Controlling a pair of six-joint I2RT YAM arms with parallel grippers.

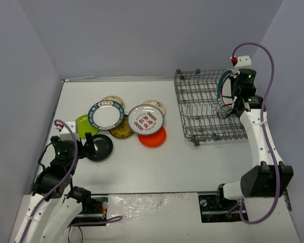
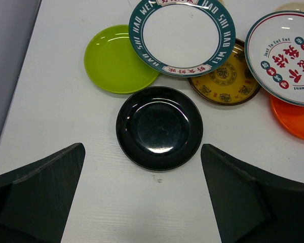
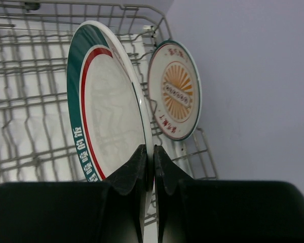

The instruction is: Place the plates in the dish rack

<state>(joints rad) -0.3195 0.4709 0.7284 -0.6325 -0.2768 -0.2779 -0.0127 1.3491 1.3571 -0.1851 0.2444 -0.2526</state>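
Note:
My right gripper (image 3: 153, 149) is shut on the rim of a white plate with a green and red rim (image 3: 111, 111), holding it on edge over the dish rack (image 3: 30, 101). Behind it, a smaller plate with an orange sunburst (image 3: 175, 91) stands in the rack's far corner. From above, the right gripper (image 1: 232, 103) hangs at the right end of the dish rack (image 1: 205, 109). My left gripper (image 2: 142, 149) is open above the table, with a black plate (image 2: 159, 127) lying flat just ahead of its fingers. In the top view, the left gripper (image 1: 85, 140) is beside the black plate (image 1: 99, 147).
Lying flat in an overlapping group are a lime-green plate (image 2: 116, 61), a green-rimmed white plate (image 2: 182, 35), a brown patterned plate (image 2: 224, 81), a red-patterned white plate (image 2: 289, 55) and an orange plate (image 2: 294, 119). Two cream plates (image 1: 112, 100) peek out behind them. Grey walls enclose the table.

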